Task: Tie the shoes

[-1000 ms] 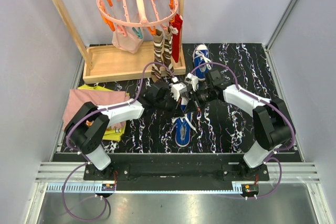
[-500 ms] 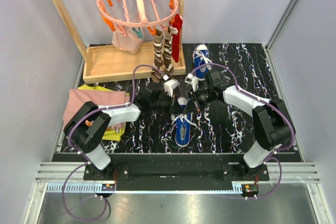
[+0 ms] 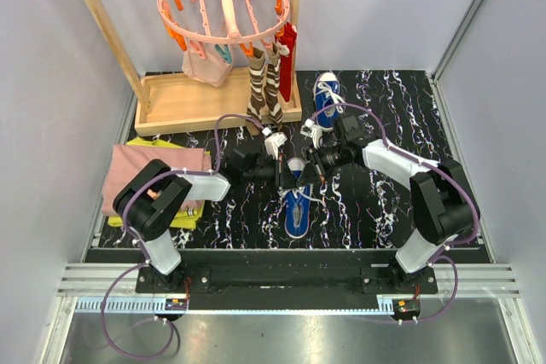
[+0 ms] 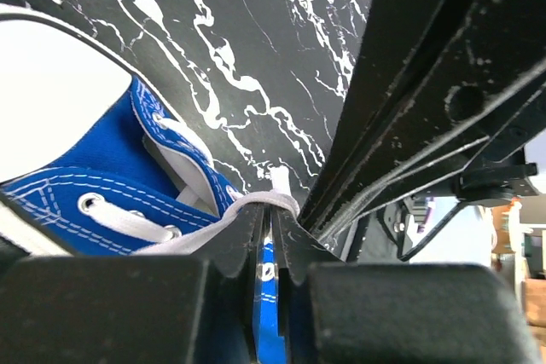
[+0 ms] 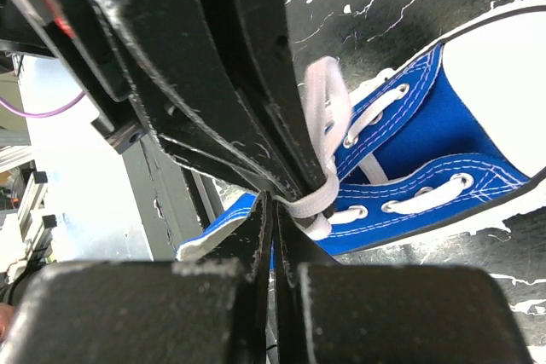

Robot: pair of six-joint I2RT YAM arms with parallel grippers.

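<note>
One blue sneaker (image 3: 298, 209) lies in the middle of the mat with its toe away from me. The other sneaker (image 3: 327, 89) lies at the back by the rack. My left gripper (image 3: 287, 170) and right gripper (image 3: 310, 169) meet tip to tip over the near shoe's laces. In the left wrist view my left gripper (image 4: 271, 210) is shut with a white lace (image 4: 256, 205) pinched across its tips, next to the blue shoe (image 4: 94, 185). In the right wrist view my right gripper (image 5: 275, 204) is shut on a white lace (image 5: 317, 195) above the shoe (image 5: 426, 155).
A wooden tray (image 3: 200, 104) with a drying hanger (image 3: 223, 6) and hanging socks (image 3: 266, 83) stands at the back left. Folded cloths (image 3: 149, 172) lie at the left edge. Walls close in the black marbled mat (image 3: 384, 210).
My left gripper has turned almost in place at the near shoe's laces. The right gripper has stayed almost still at the laces.
</note>
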